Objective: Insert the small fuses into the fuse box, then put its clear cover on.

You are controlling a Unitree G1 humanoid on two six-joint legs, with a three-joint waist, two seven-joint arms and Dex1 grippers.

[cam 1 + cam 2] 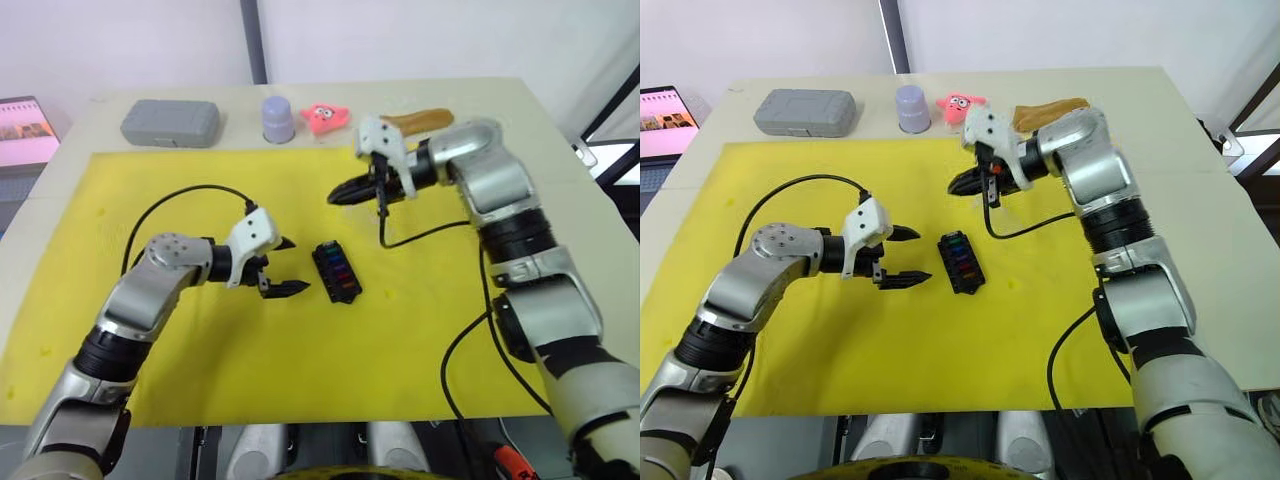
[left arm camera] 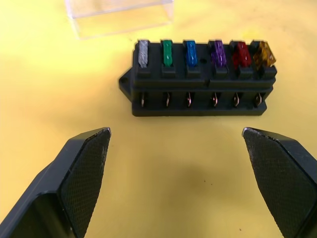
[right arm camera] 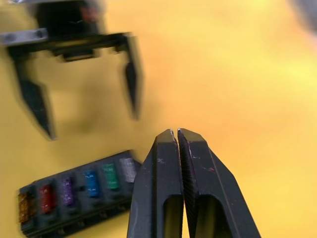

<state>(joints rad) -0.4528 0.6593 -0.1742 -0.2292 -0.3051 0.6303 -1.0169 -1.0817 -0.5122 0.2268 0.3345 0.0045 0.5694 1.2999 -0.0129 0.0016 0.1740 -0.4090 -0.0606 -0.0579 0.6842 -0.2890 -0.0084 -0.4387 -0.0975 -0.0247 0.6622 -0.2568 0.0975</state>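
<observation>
The black fuse box (image 1: 336,271) lies at the middle of the yellow mat (image 1: 200,370). Six small fuses (image 2: 190,52) stand in its slots in a row: grey, green, blue, purple, red and amber. The clear cover (image 2: 121,15) lies flat on the mat just beyond the box, on the side away from my left gripper. My left gripper (image 1: 297,266) hovers open just left of the box, its fingers (image 2: 84,168) spread wide, touching nothing. My right gripper (image 1: 335,195) is shut and empty, raised behind the box and pointing left.
Along the table's far edge stand a grey rounded case (image 1: 170,122), a lavender cup (image 1: 278,119), a pink toy (image 1: 324,117) and a tan object (image 1: 420,121). A laptop (image 1: 25,130) sits off the table's left. Black cables loop from both wrists over the mat.
</observation>
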